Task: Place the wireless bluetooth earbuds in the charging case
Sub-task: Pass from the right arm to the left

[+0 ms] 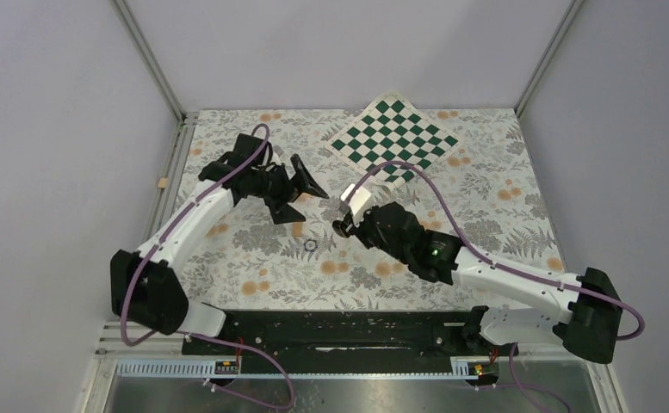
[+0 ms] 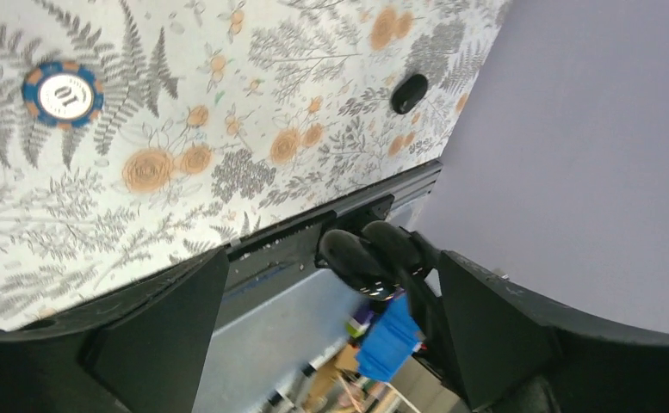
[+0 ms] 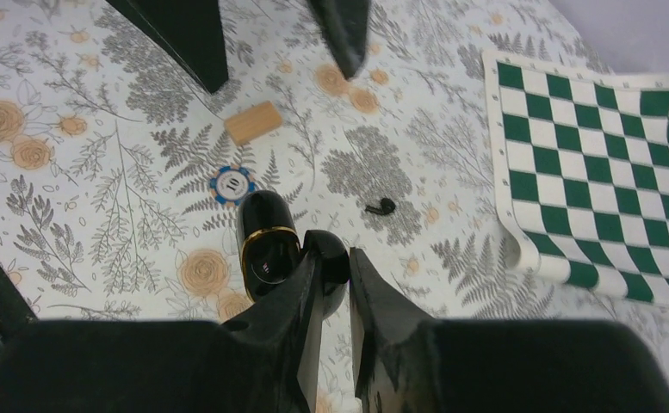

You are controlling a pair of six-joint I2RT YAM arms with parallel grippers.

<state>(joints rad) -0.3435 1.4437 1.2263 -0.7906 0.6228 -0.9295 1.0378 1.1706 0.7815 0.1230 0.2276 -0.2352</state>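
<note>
The charging case [image 3: 266, 241] is black and glossy with a gold rim, and its lid stands open. My right gripper [image 3: 341, 254] is shut on the lid's rounded end and holds the case well above the floral cloth; it also shows in the top view [image 1: 345, 225]. One tiny black earbud [image 3: 380, 207] lies on the cloth just beyond the case. A small black bean-shaped thing [image 2: 410, 92], probably a computer mouse, lies on the cloth in the left wrist view. I cannot tell what is inside the case. My left gripper [image 1: 303, 196] is open and empty, raised beyond the case.
A blue poker chip [image 3: 232, 183] lies next to the case, and a small tan block [image 3: 253, 122] lies beyond it. A green checked mat [image 1: 393, 139] covers the far right. The black base rail [image 1: 339, 331] runs along the near edge.
</note>
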